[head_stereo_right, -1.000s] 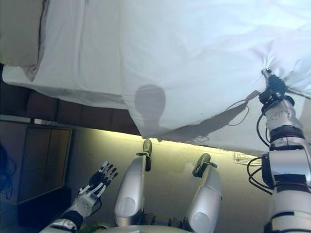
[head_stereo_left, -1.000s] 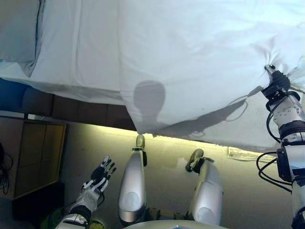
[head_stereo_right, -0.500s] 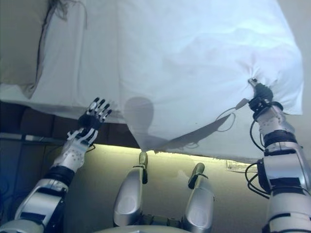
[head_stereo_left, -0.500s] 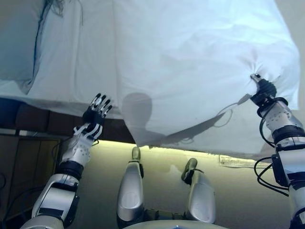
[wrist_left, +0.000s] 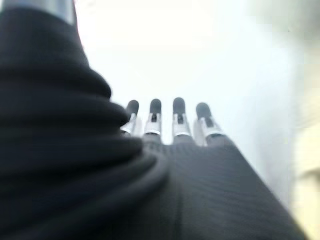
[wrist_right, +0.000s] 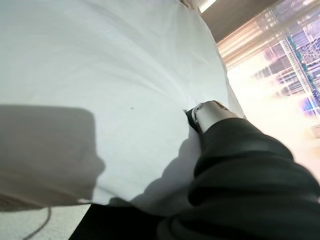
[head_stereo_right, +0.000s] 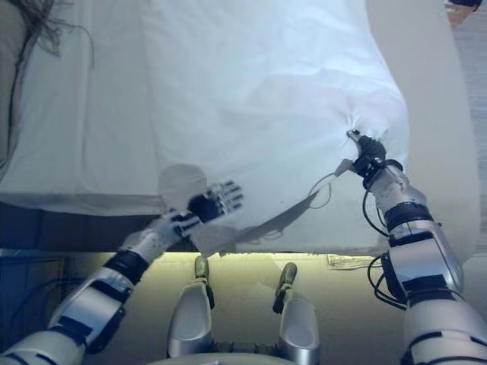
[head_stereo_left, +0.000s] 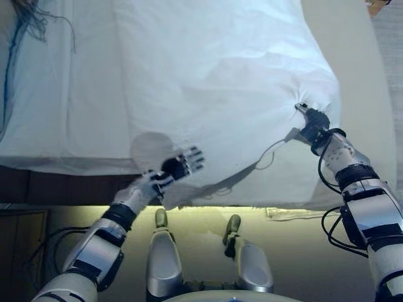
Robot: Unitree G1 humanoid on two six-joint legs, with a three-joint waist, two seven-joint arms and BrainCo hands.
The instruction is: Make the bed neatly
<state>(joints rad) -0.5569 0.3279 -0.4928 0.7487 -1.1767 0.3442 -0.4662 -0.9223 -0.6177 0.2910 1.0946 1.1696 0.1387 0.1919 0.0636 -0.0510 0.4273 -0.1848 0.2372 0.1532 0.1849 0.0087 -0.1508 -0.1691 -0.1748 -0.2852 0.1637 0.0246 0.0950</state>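
A white duvet (head_stereo_left: 214,75) lies over the bed, and its near corner (head_stereo_left: 173,195) hangs over the bed's side. My left hand (head_stereo_left: 179,165) is open with straight spread fingers (wrist_left: 179,117) just above that corner, on or close over the cloth. My right hand (head_stereo_left: 313,123) is shut on the duvet near its right edge, and creases fan out from the pinch (head_stereo_right: 351,131). In the right wrist view, a black sleeve hides most of the hand, and one finger (wrist_right: 210,112) shows.
A white sheet (head_stereo_left: 56,94) covers the mattress left of the duvet. Dark strands (head_stereo_left: 31,19) lie at the top left. The dark bed base (head_stereo_left: 38,185) runs below the sheet. A low cabinet (head_stereo_left: 19,220) stands at the lower left. A white tag (head_stereo_left: 283,214) hangs by the floor.
My left arm has risen from beside my legs to the duvet's near corner. My right hand, still shut on the duvet, has risen. The camera has shifted.
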